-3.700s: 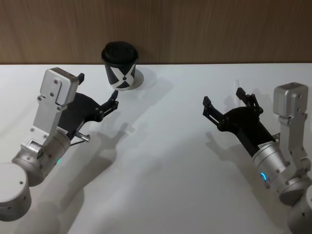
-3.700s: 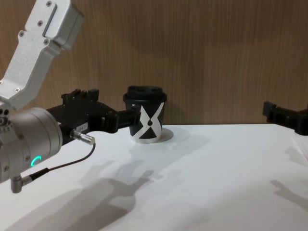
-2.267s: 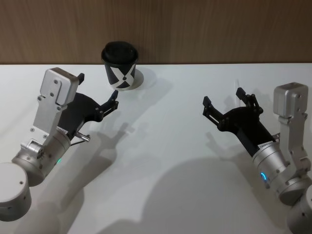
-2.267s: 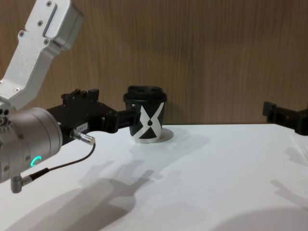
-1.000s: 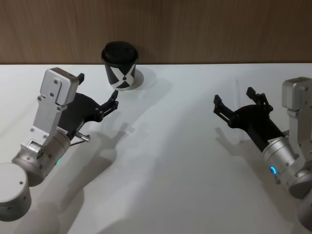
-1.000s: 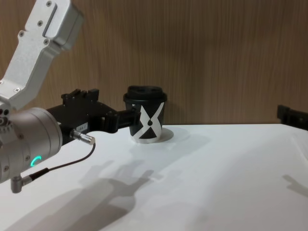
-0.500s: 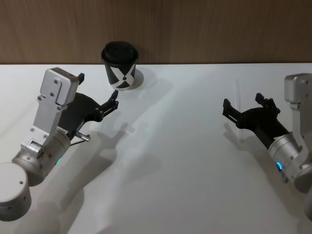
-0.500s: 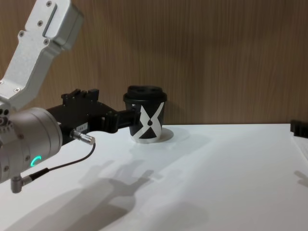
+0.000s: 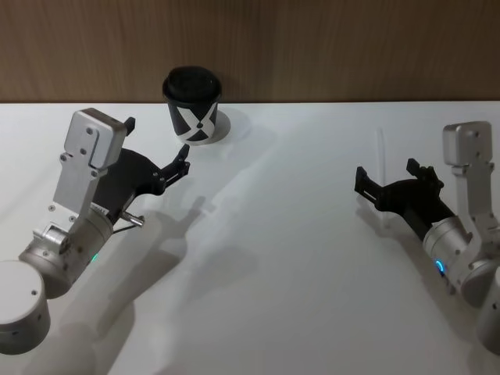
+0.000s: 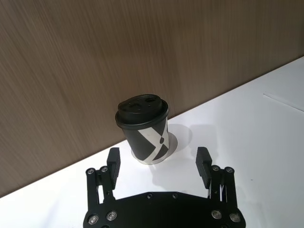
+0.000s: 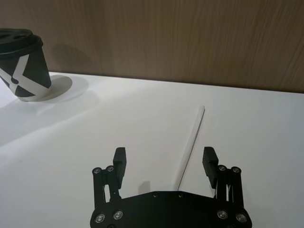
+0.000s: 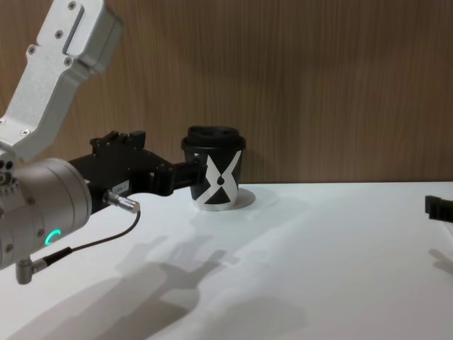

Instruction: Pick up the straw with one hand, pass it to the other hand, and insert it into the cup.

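the straw (image 11: 192,141) lies flat on the white counter (image 9: 281,258), on the robot's right and well apart from the cup (image 9: 194,105), which stands at the back by the wood wall. the right end effector (image 9: 387,176) is over the straw's near part with its jaws spread wide and nothing in them. in the right wrist view the straw runs between the two fingers but off centre, and slanted across the gap.

that offset is the first risk: on closing, the nearer finger would likely touch first and roll or skid the straw sideways instead of pinching it. a thin round tube lying flush on a hard surface also leaves little to catch, so a descent that stops high would close on air, and one that goes low would jam the tips into the counter. a hold close to one end (as this looks set to be) could let the long free part swing at the handover.

the left end effector (image 9: 157,138) waits open just beside the cup; a careless move there could knock it over.
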